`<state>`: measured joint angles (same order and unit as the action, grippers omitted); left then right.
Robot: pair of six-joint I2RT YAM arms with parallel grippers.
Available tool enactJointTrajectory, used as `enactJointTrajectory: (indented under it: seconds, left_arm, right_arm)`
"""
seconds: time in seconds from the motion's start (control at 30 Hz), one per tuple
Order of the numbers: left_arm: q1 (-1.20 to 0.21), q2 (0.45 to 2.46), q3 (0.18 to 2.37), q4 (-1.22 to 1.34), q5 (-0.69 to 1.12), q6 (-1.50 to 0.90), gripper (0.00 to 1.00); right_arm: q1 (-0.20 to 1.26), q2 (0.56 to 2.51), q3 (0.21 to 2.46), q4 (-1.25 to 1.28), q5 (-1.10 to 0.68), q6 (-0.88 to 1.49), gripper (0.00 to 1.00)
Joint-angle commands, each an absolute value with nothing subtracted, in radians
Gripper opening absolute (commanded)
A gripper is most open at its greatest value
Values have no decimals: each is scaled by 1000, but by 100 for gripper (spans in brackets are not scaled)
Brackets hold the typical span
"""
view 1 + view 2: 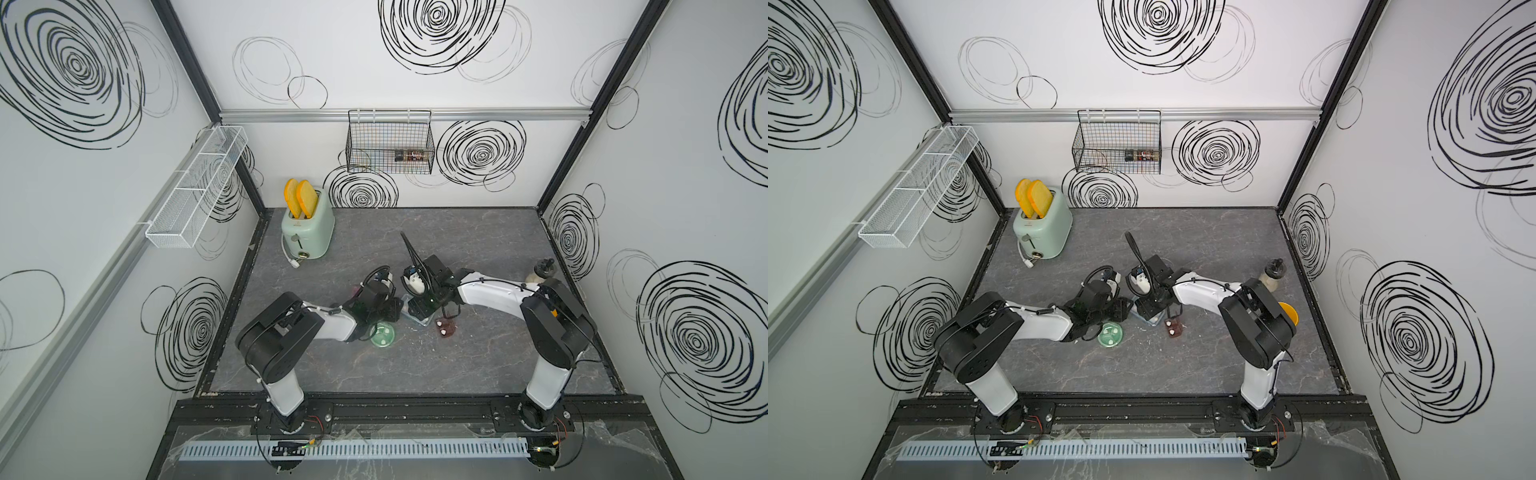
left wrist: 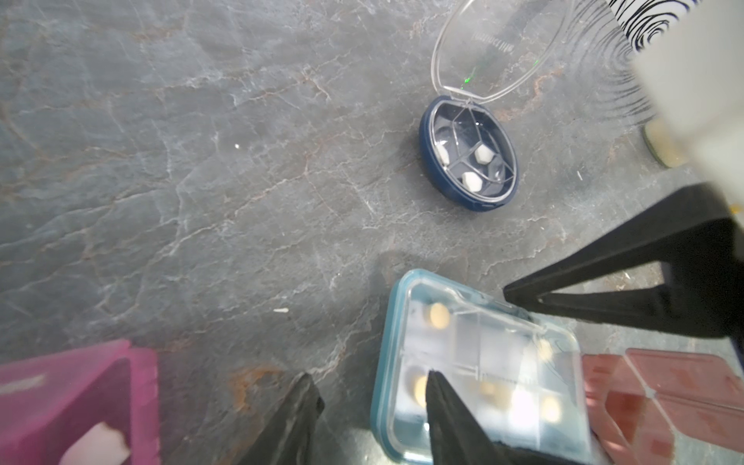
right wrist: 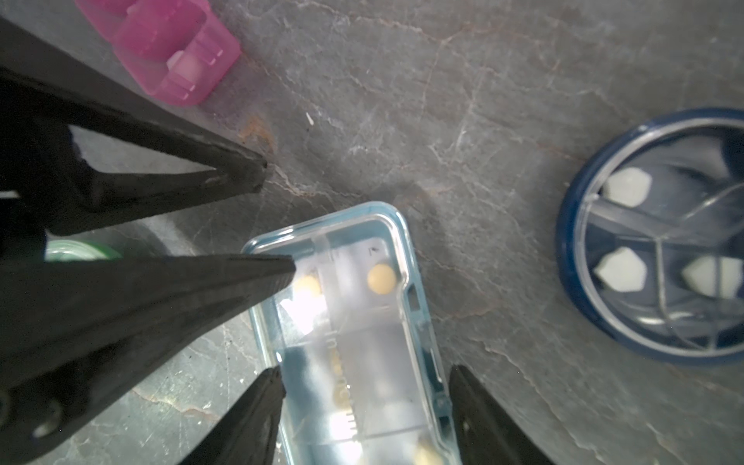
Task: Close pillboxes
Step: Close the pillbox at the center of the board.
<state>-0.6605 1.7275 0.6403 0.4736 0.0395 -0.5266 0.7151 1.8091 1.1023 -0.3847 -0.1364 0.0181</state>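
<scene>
The left claw is held partly open (nothing between its jaws), one fingertip over the blue-grey pillbox, which is laid on the table between the pink pillbox and the brown pillbox. The right claw is set astride it; a grip cannot be told.

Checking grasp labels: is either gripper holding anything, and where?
Left gripper holds nothing. Right gripper flanks the blue pillbox at its long sides; a firm grip cannot be told.

The blue-grey rectangular pillbox lies flat, its clear lid apparently down over yellow pills. The navy round pillbox near it stands open, lid raised. The pink pillbox, green round pillbox and brown pillbox lie close by.
</scene>
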Motion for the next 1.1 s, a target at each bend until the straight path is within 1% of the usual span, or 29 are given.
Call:
enactJointTrajectory:
  seconds: [0.0,0.4,0.6,1.07]
  left_arm:
    - [-671,1772,627,378,17,-512,47]
    - [-683,1776,579,425,18,-549,44]
    - [-681,1720,591,397,17,-539,44]
    - [-669,1570,697,262,23,-491,47]
  right_arm:
    - [716,1896,1057,-536,-90,1,67]
    - [727,1941,1058,-544,-81,9,65]
    - [720,1900,1094,-545,-91,18,65]
    - [690,1755,1199,-553,-113,0,66]
